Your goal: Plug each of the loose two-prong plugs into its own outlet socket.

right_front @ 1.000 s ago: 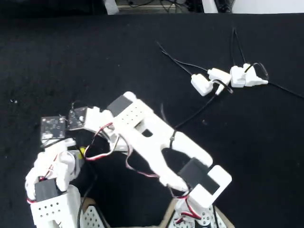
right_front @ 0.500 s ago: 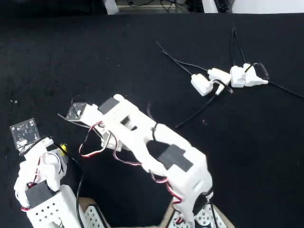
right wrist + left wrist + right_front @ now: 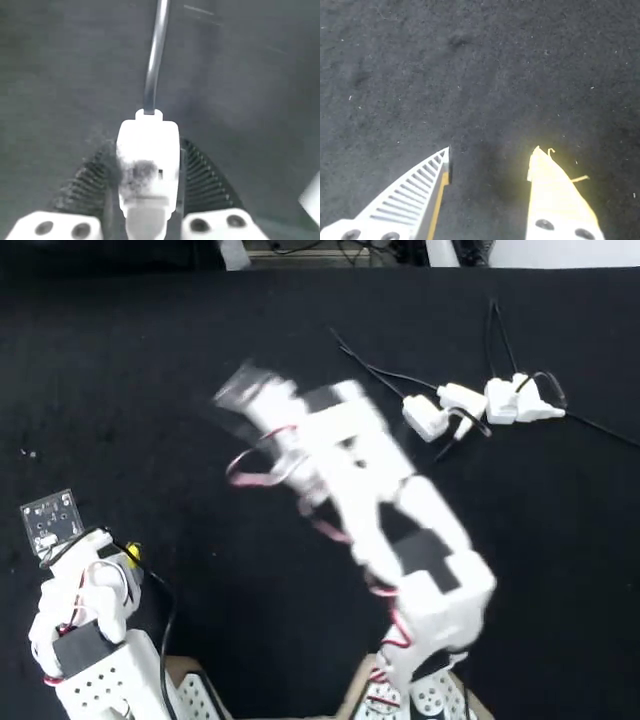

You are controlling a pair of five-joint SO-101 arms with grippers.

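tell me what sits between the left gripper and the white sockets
In the high view the right arm lies across that stretch, between the left gripper and the white sockets.

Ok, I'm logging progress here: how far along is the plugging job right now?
Done: nothing clearly; the white plugs and sockets lie clustered, whether any are mated I cannot tell. In hand: one plug clamped in the right fingers. Remaining: seating it; the left fingers are open, empty.
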